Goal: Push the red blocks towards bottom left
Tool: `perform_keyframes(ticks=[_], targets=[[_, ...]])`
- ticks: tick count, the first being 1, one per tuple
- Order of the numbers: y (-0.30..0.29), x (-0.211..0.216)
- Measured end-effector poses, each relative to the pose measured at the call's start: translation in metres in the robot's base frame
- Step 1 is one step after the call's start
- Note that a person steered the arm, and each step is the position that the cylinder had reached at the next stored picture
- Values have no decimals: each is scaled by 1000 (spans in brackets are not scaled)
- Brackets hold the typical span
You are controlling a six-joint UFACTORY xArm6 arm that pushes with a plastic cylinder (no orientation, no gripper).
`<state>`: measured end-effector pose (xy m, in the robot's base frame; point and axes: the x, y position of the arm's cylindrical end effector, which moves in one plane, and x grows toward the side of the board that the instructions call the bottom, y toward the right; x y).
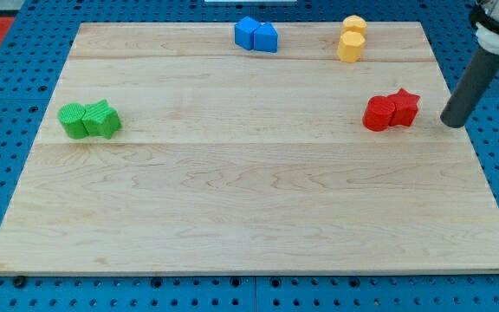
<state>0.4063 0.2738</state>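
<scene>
Two red blocks touch each other at the view's right: a round one [377, 113] and a star-shaped one [404, 107] to its right. My tip [454, 122] is at the board's right edge, a short gap to the right of the red star, not touching it. The dark rod rises from it up and to the right, out of the view's top right corner.
The wooden board [249, 225] lies on a blue pegboard. Two green blocks [89, 120] sit together at the left. Two blue blocks [256, 35] sit at the top middle. Two yellow blocks [351, 39] sit at the top right.
</scene>
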Motion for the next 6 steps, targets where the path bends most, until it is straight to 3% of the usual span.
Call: perform_keyframes(ticks=[2, 4, 5, 6], targets=[[-15, -38], [-146, 1], [-159, -28], [-213, -28]])
